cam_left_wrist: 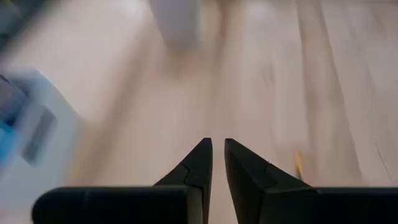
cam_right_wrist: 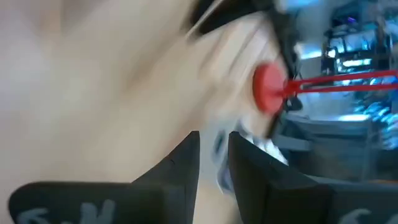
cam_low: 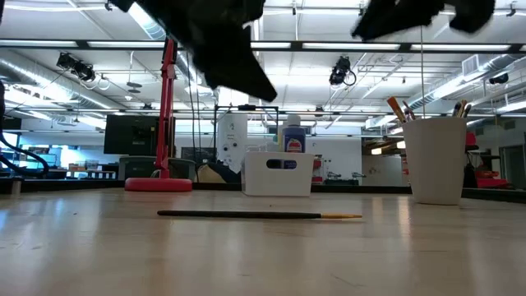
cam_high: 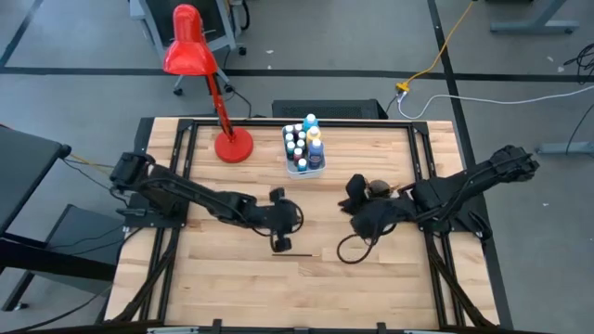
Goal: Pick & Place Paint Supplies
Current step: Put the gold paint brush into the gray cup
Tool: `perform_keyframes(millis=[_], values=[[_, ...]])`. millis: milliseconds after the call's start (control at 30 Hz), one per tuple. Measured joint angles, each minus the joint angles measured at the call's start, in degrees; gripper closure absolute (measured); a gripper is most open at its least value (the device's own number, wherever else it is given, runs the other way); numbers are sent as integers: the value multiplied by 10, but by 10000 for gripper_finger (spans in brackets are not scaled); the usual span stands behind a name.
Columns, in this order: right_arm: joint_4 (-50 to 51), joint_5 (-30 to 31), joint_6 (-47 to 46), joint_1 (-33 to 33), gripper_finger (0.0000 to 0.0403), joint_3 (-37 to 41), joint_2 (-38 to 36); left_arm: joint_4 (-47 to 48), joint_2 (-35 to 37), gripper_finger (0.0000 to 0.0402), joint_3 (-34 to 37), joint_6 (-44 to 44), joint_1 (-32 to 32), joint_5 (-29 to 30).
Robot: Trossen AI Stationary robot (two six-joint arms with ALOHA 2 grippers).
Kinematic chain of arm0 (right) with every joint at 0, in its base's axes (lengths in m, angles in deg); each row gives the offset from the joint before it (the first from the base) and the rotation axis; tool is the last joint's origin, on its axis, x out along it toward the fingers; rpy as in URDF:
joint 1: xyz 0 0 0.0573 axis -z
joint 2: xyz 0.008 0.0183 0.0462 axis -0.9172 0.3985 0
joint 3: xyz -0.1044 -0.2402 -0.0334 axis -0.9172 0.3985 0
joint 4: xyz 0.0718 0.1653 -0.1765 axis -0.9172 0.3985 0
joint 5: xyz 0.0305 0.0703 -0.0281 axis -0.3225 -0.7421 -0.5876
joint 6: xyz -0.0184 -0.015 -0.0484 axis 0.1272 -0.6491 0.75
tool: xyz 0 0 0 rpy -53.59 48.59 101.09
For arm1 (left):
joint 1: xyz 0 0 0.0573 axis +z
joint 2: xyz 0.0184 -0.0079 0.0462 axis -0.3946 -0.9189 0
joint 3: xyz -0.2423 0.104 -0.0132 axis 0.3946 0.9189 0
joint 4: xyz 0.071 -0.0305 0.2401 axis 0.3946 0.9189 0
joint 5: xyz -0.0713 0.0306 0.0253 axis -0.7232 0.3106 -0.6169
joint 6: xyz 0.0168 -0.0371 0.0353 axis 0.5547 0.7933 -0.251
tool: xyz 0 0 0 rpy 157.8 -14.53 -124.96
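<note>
A thin dark paintbrush [cam_high: 292, 253] [cam_low: 259, 215] with a pale tip lies flat on the wooden table. My left gripper [cam_high: 280, 239] [cam_left_wrist: 217, 149] hovers well above it, slanting down, its fingers a narrow gap apart with nothing between them. The brush's tip [cam_left_wrist: 298, 163] shows beside its right finger. My right gripper [cam_high: 354, 197] [cam_right_wrist: 214, 146] is raised beside a white cup [cam_high: 379, 188] [cam_low: 436, 160] that holds several brushes. Its fingers stand slightly apart and empty. A white tub [cam_high: 304, 160] [cam_low: 279, 173] at the far middle holds several white-capped paint bottles.
A red desk lamp [cam_high: 190, 51] stands with its round base [cam_high: 233, 147] on the table's far left part, left of the tub. Black frame rails [cam_high: 186, 186] run along the table's sides. Bare wood lies toward the near edge.
</note>
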Motion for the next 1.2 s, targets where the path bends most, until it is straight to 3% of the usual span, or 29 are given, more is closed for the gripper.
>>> perform_keyframes(millis=[133,233,367,500,633,833,1200], values=[[-97,-106,-218,0,318,1,0,-29,-37,349,1,1,-2,-93],[-180,-171,-343,-3,318,14,8,-30,-37,349,2,2,-11,-118],[-314,-196,-310,-20,318,79,39,-9,-23,349,3,-2,-30,-96],[-513,-194,-362,-29,318,147,100,33,16,349,2,-2,-50,-70],[-657,-189,-366,-31,318,182,184,93,65,349,2,-3,-73,-7],[-707,-159,-421,-33,318,169,303,114,145,349,2,-53,-105,91],[-757,-144,-524,-34,318,154,390,106,189,349,2,-135,-108,105]])
